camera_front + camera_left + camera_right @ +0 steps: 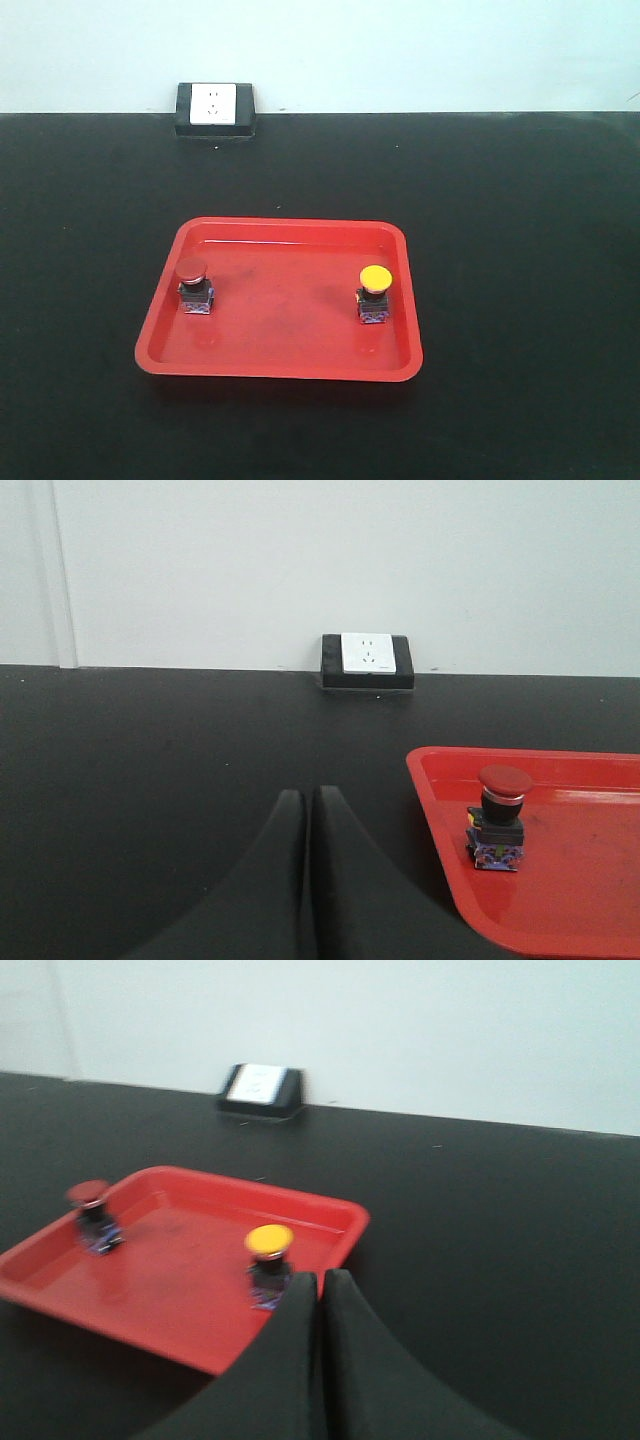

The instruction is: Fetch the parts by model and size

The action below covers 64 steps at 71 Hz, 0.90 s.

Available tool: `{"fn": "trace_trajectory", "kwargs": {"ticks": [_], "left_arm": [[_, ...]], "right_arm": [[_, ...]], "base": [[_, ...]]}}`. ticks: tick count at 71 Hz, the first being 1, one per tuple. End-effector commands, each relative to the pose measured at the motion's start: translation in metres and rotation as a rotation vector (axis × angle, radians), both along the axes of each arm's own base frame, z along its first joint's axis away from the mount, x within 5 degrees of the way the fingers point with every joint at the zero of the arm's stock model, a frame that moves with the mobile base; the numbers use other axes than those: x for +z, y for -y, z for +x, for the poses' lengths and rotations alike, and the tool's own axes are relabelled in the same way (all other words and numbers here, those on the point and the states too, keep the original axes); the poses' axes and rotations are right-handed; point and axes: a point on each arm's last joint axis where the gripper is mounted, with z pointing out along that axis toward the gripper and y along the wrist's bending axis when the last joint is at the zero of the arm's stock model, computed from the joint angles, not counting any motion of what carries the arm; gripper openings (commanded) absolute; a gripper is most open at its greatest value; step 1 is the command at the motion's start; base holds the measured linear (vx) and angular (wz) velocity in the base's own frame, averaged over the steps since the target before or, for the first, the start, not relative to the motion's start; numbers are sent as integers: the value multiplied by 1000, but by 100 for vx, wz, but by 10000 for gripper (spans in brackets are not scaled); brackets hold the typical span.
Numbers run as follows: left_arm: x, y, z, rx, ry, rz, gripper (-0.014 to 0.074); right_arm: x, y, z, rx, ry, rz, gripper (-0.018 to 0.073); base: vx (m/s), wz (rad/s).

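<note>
Red-capped switch (194,285) and yellow-capped switch (374,294) stand upright in the red tray (290,365) mid-frame; left claw (307,805) and right claw (321,1285) are closed, empty; fetching seemingly done.

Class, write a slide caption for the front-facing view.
Red-capped switch and yellow-capped switch stand apart in a red tray on a black table.

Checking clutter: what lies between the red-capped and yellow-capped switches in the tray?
Nothing: only bare tray floor separates the red-capped switch from the yellow-capped switch, clearest in the front view.
</note>
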Motion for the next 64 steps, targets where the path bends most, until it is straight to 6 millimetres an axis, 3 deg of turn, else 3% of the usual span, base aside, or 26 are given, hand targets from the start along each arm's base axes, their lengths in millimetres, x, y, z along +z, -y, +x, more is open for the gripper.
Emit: {"fn": "trace_trajectory", "kwargs": {"ticks": [1,16,36,64], "left_arm": [[12,0,-2,-3,102,-13,-7],[12,0,-2,-3,102,-13,-7],[12,0,-2,-3,101,-13,-7],[12,0,-2,-3,101,-13,-7]], "right_arm": [[4,2,8,-86,160,31,-10],[-27,7,15,-216,246,42,-10],[-67,8,12,-234,250,52,-10],[-69,8,12,-235,239,41,-10]], "base": [[0,0],[0,0],[0,0],[0,0]]}}
